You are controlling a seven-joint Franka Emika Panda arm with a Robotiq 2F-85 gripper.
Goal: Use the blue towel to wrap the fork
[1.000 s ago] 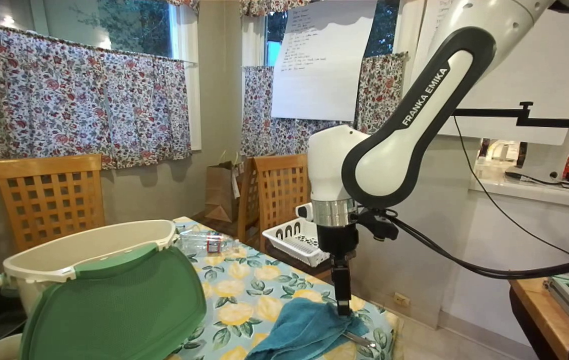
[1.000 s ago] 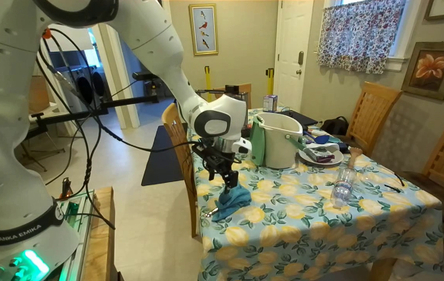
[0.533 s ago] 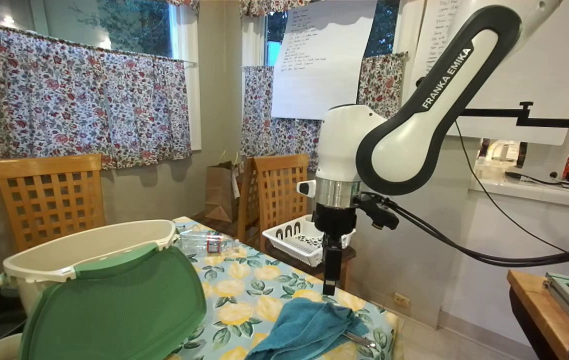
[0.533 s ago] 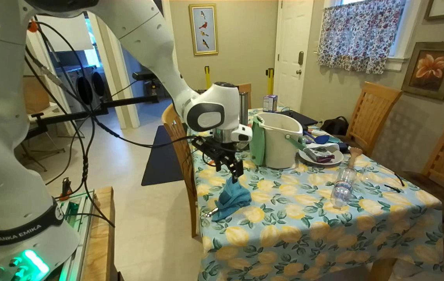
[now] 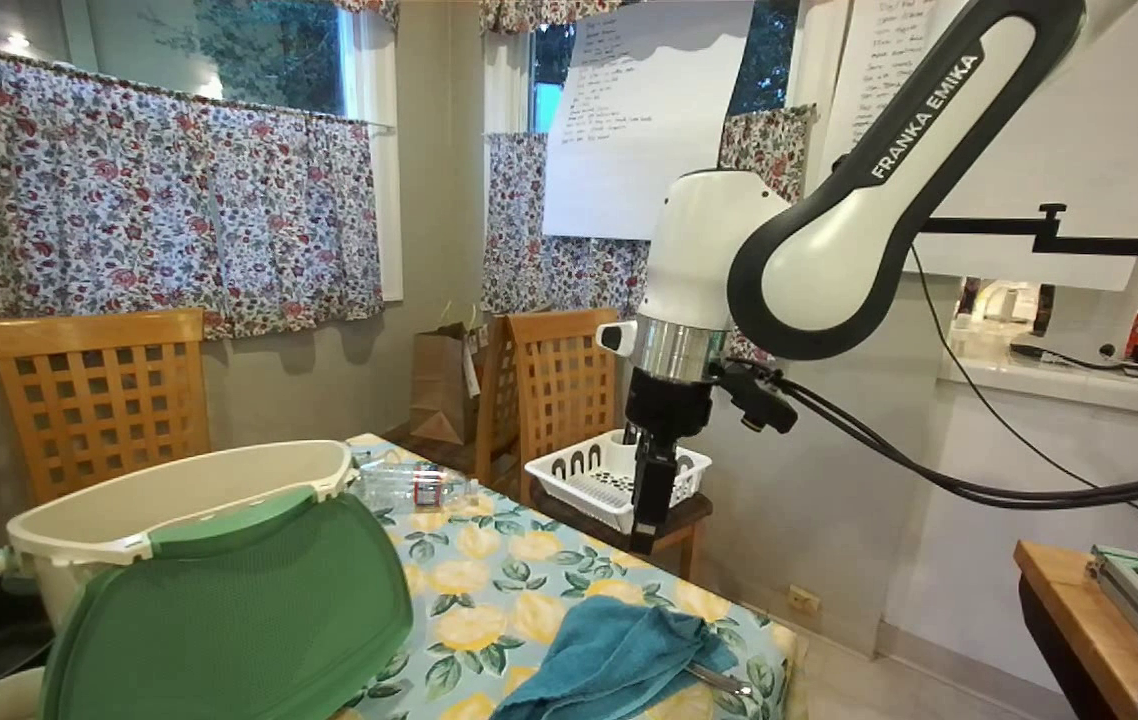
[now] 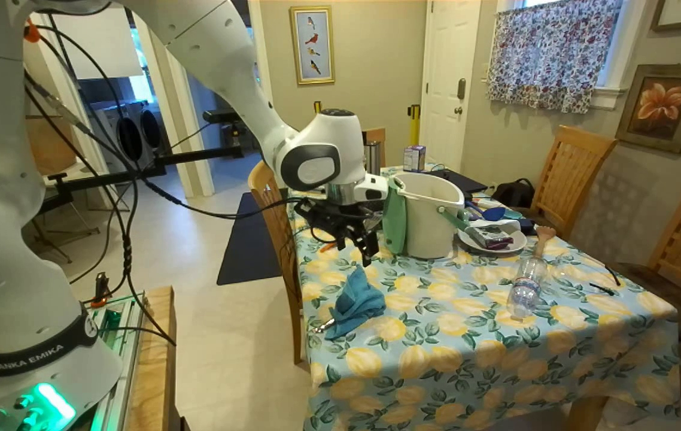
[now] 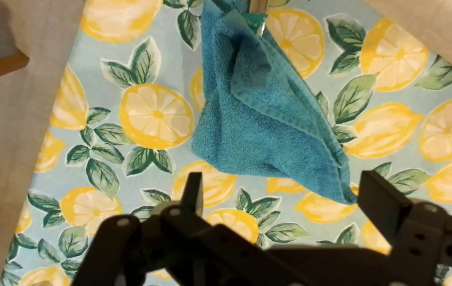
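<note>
Wrist view: jaws wide apart, clear abv blue towel (image 7: 265, 131) on tbl (image 7: 162, 163); fork (image 5: 721, 681) partly covered.

Right of lower centre in an exterior view, the blue towel (image 5: 619, 655), cut off by the bottom edge, hides part of the fork (image 5: 721, 681).

Blue towel (image 7: 265, 135) (rumpled) on tablecloth (image 7: 156, 115)
</note>
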